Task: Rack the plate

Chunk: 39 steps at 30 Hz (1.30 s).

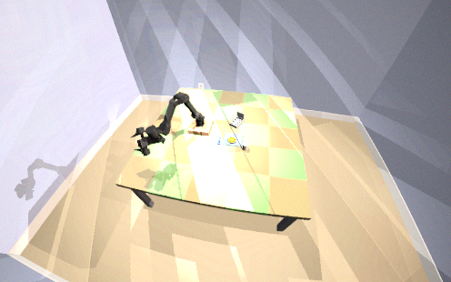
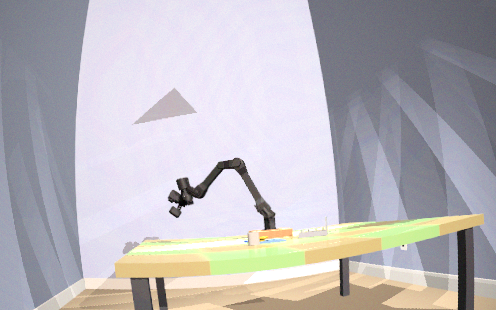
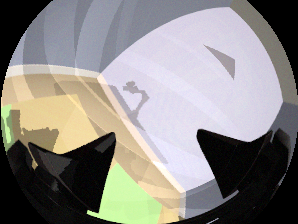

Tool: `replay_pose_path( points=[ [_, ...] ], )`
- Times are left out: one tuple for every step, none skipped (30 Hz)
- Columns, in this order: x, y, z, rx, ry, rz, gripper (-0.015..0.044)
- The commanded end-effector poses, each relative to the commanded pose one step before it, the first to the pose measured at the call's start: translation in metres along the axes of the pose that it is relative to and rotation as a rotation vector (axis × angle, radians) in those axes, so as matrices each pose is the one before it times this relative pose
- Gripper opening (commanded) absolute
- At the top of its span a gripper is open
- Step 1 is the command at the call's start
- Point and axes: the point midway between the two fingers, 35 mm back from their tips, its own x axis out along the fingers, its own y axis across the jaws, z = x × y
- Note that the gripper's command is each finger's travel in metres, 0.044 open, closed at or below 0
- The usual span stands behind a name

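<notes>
Item 1: gripper (image 1: 143, 146), black, parallel-jaw. It is hanging in the air over the left edge of the table (image 1: 230, 191), at the end of the arm (image 1: 175, 111) reaching out from its black base. The fingers are standing wide apart with nothing between them; in the wrist view the two dark fingertips are framing only floor, a strip of green table and pale wall. In the exterior view the gripper (image 2: 175, 206) is sitting well above the table top (image 2: 253, 257).

Item 2: arm shadow (image 1: 35, 175), lying on the pale wall beyond the fingers, well apart from them; it is also showing between the fingers in the wrist view (image 3: 133, 99).

Item 3: plate (image 1: 231, 140), yellow and small, lying flat on a blue mat (image 1: 225, 142) near the table's middle. It is resting well apart from the fingers, on the far side of the base from them, not held and not in the rack. Its detail is too small to tell.

Item 4: dish rack (image 1: 237, 119), wooden, standing by the arm's base, well apart from the fingers. Whether its slots are holding anything cannot be told.

Item 5: a small pale cylinder (image 2: 254, 238), standing just beside the mat in the exterior view; kind unclear.
</notes>
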Motion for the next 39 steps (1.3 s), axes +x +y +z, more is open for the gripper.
replay_pose_path(
  points=[
    [-0.02646, 0.02513, 0.01523, -0.0448, -0.05425, 0.08880, 0.0400],
    [-0.00729, 0.00710, 0.00546, -0.0131, -0.01660, 0.02446, 0.0400],
    [-0.00723, 0.00714, 0.00548, -0.0132, -0.01660, 0.02437, 0.0400],
    [-0.00718, 0.00717, 0.00549, -0.0134, -0.01659, 0.02427, 0.0400],
    [-0.00705, 0.00720, 0.00545, -0.0134, -0.01638, 0.02420, 0.0400],
    [-0.00638, 0.00745, 0.00490, -0.0132, -0.01530, 0.02635, 0.0400],
    [-0.00661, 0.00783, 0.00511, -0.0139, -0.01585, 0.02747, 0.0400],
    [-0.00654, 0.00789, 0.00510, -0.0140, -0.01571, 0.02742, 0.0400],
    [-0.00648, 0.00795, 0.00509, -0.0141, -0.01557, 0.02738, 0.0400],
    [-0.00641, 0.00801, 0.00508, -0.0143, -0.01542, 0.02733, 0.0400],
    [-0.00634, 0.00807, 0.00507, -0.0144, -0.01527, 0.02728, 0.0400],
    [-0.00627, 0.00812, 0.00506, -0.0145, -0.01511, 0.02723, 0.0400],
    [-0.00620, 0.00818, 0.00504, -0.0146, -0.01494, 0.02719, 0.0400],
    [-0.00613, 0.00823, 0.00502, -0.0148, -0.01477, 0.02714, 0.0400],
    [-0.00606, 0.00829, 0.00500, -0.0149, -0.01459, 0.02709, 0.0400],
    [-0.00595, 0.00902, 0.00529, -0.0147, -0.01409, 0.02783, 0.0400],
    [-0.00592, 0.00914, 0.00529, -0.0150, -0.01393, 0.02795, 0.0400],
    [-0.00582, 0.00916, 0.00523, -0.0151, -0.01358, 0.02786, 0.0400],
    [-0.00564, 0.00908, 0.00506, -0.0149, -0.01277, 0.02762, 0.0400],
    [-0.00555, 0.00911, 0.00500, -0.0150, -0.01243, 0.02753, 0.0400],
    [-0.00548, 0.00916, 0.00495, -0.0152, -0.01214, 0.02747, 0.0400],
    [-0.00540, 0.00921, 0.00490, -0.0153, -0.01185, 0.02740, 0.0400],
    [-0.00533, 0.00926, 0.00485, -0.0155, -0.01155, 0.02733, 0.0400],
    [-0.00525, 0.00930, 0.00479, -0.0156, -0.01124, 0.02726, 0.0400],
    [-0.00517, 0.00935, 0.00474, -0.0158, -0.01092, 0.02719, 0.0400],
    [-0.00552, 0.00930, 0.00410, -0.0230, -0.01045, 0.02374, 0.0400],
    [-0.00543, 0.00928, 0.00410, -0.0231, -0.01036, 0.02352, 0.0400],
    [-0.00535, 0.00928, 0.00410, -0.0233, -0.01028, 0.02334, 0.0400],
    [-0.00527, 0.00927, 0.00410, -0.0234, -0.01019, 0.02316, 0.0400],
    [-0.00519, 0.00926, 0.00410, -0.0236, -0.01009, 0.02299, 0.0400],
    [-0.00511, 0.00926, 0.00410, -0.0237, -0.00999, 0.02281, 0.0400],
    [-0.00503, 0.00925, 0.00410, -0.0239, -0.00988, 0.02263, 0.0400],
    [-0.00492, 0.00921, 0.00410, -0.0237, -0.00974, 0.02251, 0.0400],
    [-0.00440, 0.00872, 0.00420, -0.0185, -0.00923, 0.02311, 0.0400],
    [-0.00384, 0.00807, 0.00413, -0.0136, -0.00842, 0.02302, 0.0400],
    [-0.00467, 0.00958, 0.00455, -0.0158, -0.00956, 0.02684, 0.0400],
    [-0.00493, 0.01034, 0.00476, -0.0171, -0.00973, 0.02876, 0.0400],
    [-0.00482, 0.01039, 0.00463, -0.0172, -0.00916, 0.02868, 0.0400],
    [-0.00471, 0.01045, 0.00450, -0.0173, -0.00858, 0.02860, 0.0400]
  ],
)
